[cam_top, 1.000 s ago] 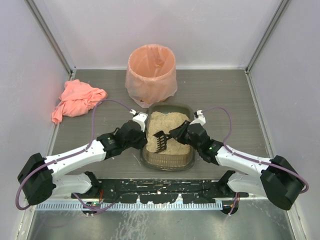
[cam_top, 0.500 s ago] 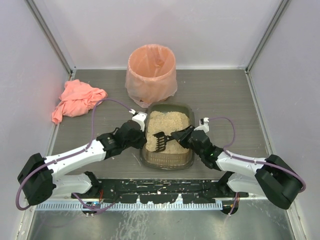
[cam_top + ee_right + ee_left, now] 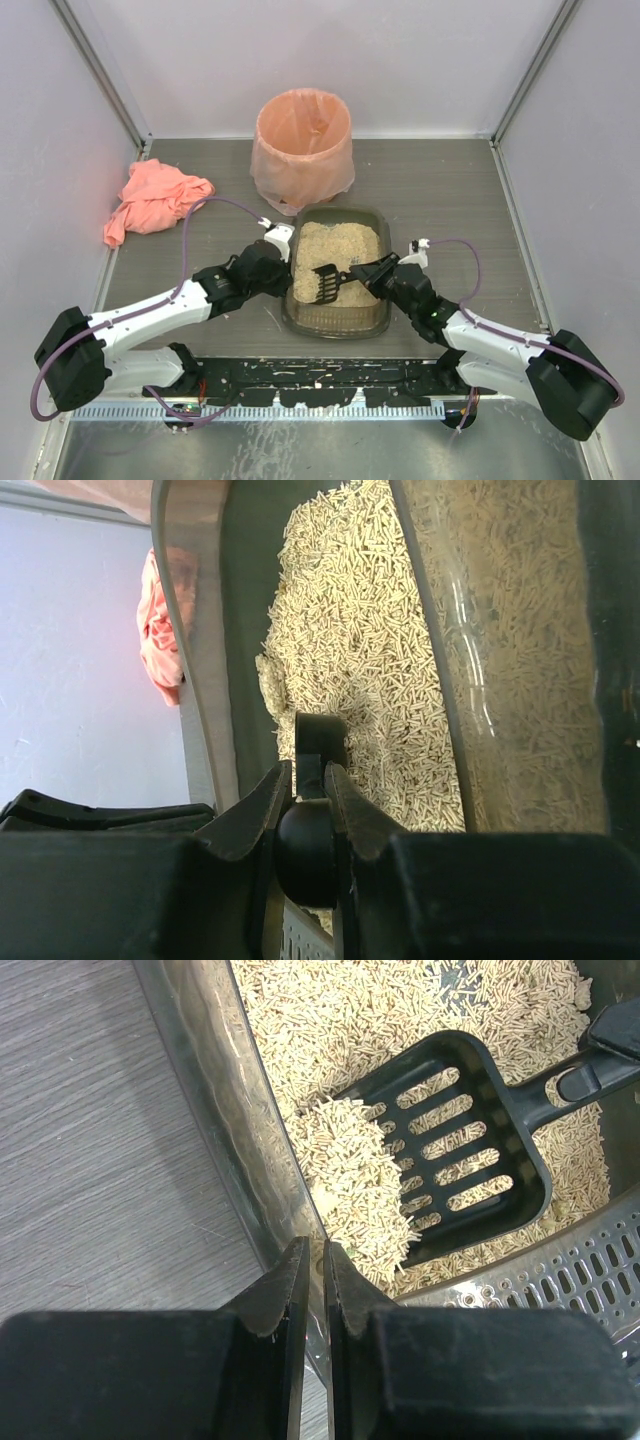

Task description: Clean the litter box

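The litter box (image 3: 335, 322), a dark translucent tray of beige pellets, sits at the table's near middle. My left gripper (image 3: 282, 262) is shut on its left wall (image 3: 250, 1140), which passes between the fingers. My right gripper (image 3: 372, 272) is shut on the handle (image 3: 318, 750) of a black slotted scoop (image 3: 325, 283). The scoop (image 3: 470, 1150) lies low in the tray's near left part, with a heap of pellets and a pale clump (image 3: 330, 1200) at its left edge. The litter box fills the right wrist view (image 3: 500, 650).
A round bin lined with a peach bag (image 3: 302, 145) stands just behind the litter box. A pink cloth (image 3: 152, 200) lies crumpled at the far left. A perforated metal strip (image 3: 590, 1270) runs along the near edge. White walls enclose the table.
My right arm has drawn back toward the near right and dropped lower. The scoop turned in the tray's near left, gathering pellets. My left arm has not moved.
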Robot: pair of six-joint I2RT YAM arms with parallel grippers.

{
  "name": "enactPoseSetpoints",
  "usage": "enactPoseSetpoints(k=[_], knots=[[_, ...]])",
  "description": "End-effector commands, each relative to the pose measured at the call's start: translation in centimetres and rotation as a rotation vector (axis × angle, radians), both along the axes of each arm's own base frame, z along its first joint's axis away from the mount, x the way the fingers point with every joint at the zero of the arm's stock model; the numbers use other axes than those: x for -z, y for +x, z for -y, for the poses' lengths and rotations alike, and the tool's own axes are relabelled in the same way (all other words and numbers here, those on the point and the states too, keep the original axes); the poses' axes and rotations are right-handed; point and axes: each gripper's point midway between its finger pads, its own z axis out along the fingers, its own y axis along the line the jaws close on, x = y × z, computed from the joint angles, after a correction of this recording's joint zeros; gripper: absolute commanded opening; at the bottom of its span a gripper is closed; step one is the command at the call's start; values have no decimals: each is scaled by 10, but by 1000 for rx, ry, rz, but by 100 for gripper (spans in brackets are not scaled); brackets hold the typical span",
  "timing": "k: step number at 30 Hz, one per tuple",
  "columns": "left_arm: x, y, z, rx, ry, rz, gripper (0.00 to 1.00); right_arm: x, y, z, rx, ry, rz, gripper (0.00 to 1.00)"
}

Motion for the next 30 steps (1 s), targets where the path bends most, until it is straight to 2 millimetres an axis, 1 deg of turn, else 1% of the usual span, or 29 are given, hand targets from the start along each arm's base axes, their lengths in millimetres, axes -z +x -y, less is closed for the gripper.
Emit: enactPoseSetpoints(k=[1,5,8,9,11,14,16,19,21,26,30], knots=[[-5,-6,12,46,-44,-8,11,-23,8,-4,4,70,50,1],[-4,-6,13,48,-40,-10,11,-27,12,-12,-62,-38,88,1],[-5,-6,14,51,-42,-13,10,-34,17,-7,-64,-136,137,1],[-5,-6,14,50,-42,-12,10,-43,20,-5,-55,-160,160,1],[-5,-5,14,48,-44,-10,10,-49,25,3,-28,-213,182,1],[-5,-6,15,52,-44,-11,10,-54,27,-1,-64,-264,199,1],[-4,-5,16,53,-43,-14,10,-50,27,-5,-95,-282,187,1],[-5,-5,16,53,-45,-14,10,-44,24,-19,-147,-235,173,1],[-6,-5,17,53,-45,-13,10,-34,21,-23,-162,-215,146,1],[-5,-5,16,57,-42,-13,10,-16,17,-27,-169,-178,81,1],[-3,-5,18,64,-39,-19,10,-6,8,-37,-193,-78,41,1]])
